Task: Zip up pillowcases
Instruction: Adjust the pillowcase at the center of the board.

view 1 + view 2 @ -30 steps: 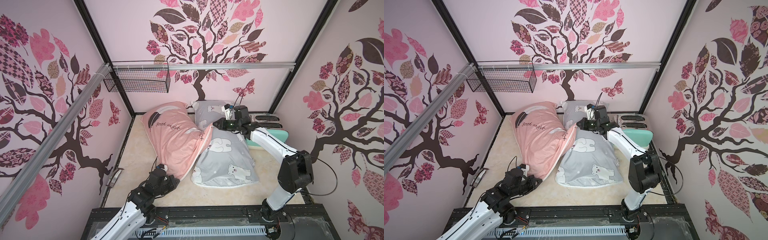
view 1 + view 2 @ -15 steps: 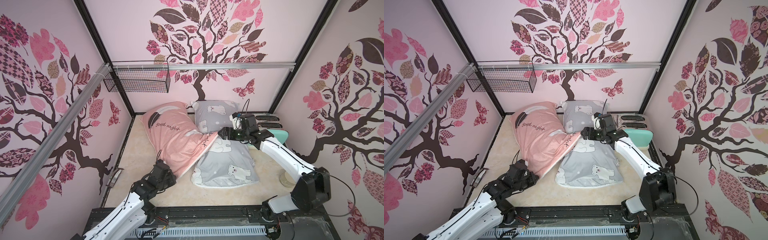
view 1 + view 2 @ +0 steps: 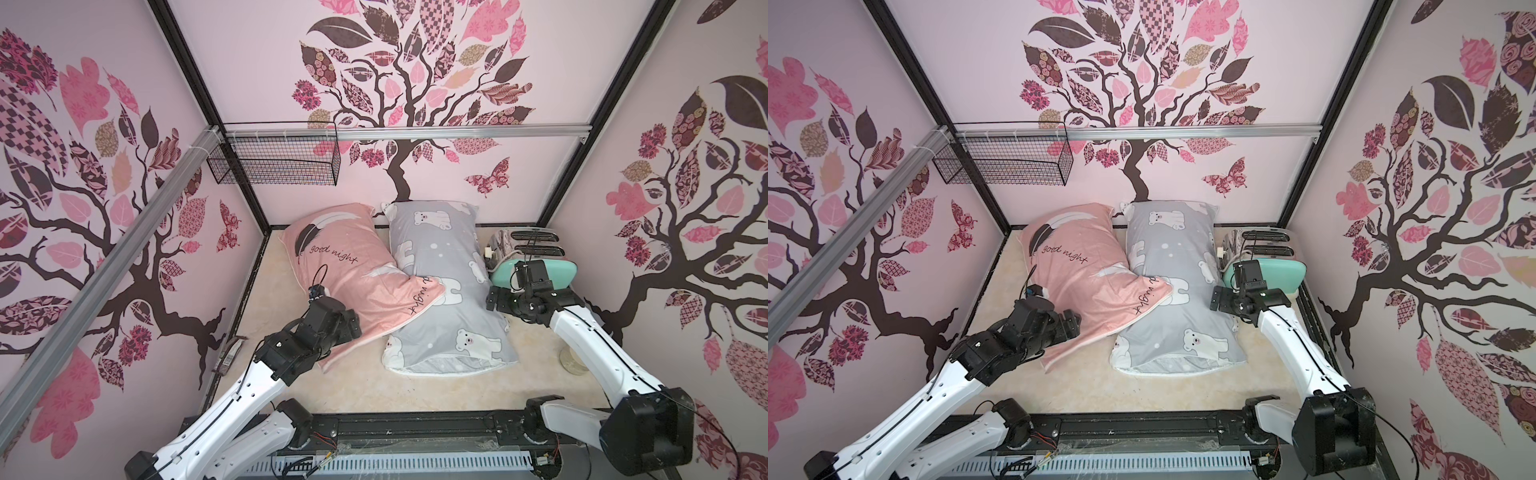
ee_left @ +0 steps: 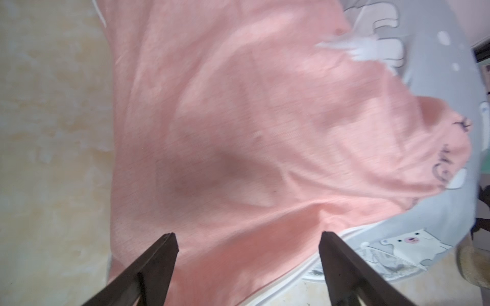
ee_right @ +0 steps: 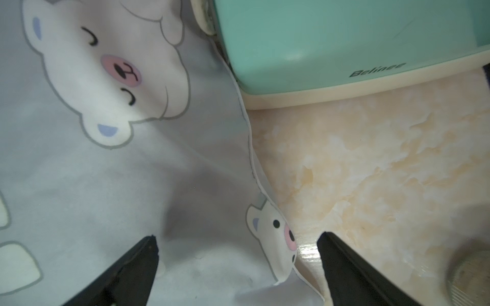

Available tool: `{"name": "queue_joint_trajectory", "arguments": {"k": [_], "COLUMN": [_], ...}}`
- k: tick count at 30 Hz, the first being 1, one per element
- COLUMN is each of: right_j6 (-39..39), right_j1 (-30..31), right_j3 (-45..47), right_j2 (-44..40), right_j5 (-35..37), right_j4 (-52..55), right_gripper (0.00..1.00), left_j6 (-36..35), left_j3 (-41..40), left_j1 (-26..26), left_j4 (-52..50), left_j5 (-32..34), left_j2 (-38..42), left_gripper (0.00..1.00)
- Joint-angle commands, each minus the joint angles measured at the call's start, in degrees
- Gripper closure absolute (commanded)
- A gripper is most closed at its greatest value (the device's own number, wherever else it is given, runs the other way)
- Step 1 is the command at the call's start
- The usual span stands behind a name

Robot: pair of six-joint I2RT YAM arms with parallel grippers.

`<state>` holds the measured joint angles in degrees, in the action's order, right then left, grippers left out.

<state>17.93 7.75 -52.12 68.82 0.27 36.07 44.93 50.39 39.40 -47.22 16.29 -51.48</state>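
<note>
My left end effector (image 4: 248, 238) hangs with jaws apart over the pink pillow (image 3: 340, 266), gripping nothing. In both top views that pillow's near-left corner shows beside my wrist. The pink pillow runs from the desk's (image 3: 365, 390) back edge towards the front left, one corner lapped over the grey pillow (image 3: 440, 257), which lies mid-desk. My right end effector (image 5: 238, 238) is spread too, astride the grey pillow's right edge beside a mint box (image 5: 318, 39). The grey pillow's near end gapes, but its zip is too small to make out. The pink one's zip I cannot see. A toaster (image 3: 540, 243) sits half hidden behind the box.
</note>
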Motion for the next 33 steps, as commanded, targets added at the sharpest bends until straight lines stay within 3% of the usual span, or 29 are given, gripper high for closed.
{"name": "queue_joint_trajectory", "arguments": {"k": [1,6,11,13,17,20,22,24,26,28,29,33], "right_j6": [-0.38,0.67,0.35,0.08,0.38,2.11,2.88,2.32,1.19,1.09,1.37,2.57], "right_j1": [0.16,0.19,0.27,0.57,5.09,8.66,10.05,10.07,10.05,9.00,7.36,3.00], "right_j3": [1.04,4.30,4.84,4.53,3.37,2.53,1.41,0.51,0.33,1.05,1.94,5.59], "right_j2": [0.81,-1.39,-0.89,-0.54,0.92,2.52,2.58,1.10,-1.67,-4.22,-5.50,-8.55], "right_j5": [-4.33,-14.16,-15.94,-16.85,-15.32,-20.22,-24.92,-24.01,-15.35,-9.77,-10.23,-3.23], "right_j4": [-1.04,-3.32,-3.95,-4.15,-4.38,-6.84,-7.07,-4.74,-0.91,1.75,2.30,3.90], "right_gripper": [0.01,0.05,0.08,0.11,0.18,0.21,0.20,0.16,0.01,0.00,0.00,0.01], "left_j6": [-2.45,-4.18,-3.75,-5.36,-9.71,-12.00,-12.72,-13.49,-13.04,-11.91,-11.27,-12.13], "left_j3": [3.27,3.85,2.48,0.81,-2.30,-4.23,-3.85,-2.26,0.38,3.58,6.03,18.86], "left_j1": [3.69,4.28,3.68,1.41,-9.04,-15.94,-16.89,-16.83,-14.76,-8.63,-5.43,8.03], "left_j4": [3.07,16.11,19.60,17.12,7.96,6.58,5.48,4.27,1.53,-0.56,-2.16,-5.38], "left_j5": [2.29,-1.60,-2.62,0.33,8.53,9.38,10.24,8.88,7.73,12.26,13.58,13.22], "left_j2": [-8.62,-20.46,-28.63,-28.85,-25.76,-21.73,-19.62,-18.24,-16.92,-15.96,-15.92,-21.14], "left_gripper": [0.13,0.23,0.27,0.27,0.28,0.28,0.28,0.27,0.23,0.19,0.17,0.20]}}
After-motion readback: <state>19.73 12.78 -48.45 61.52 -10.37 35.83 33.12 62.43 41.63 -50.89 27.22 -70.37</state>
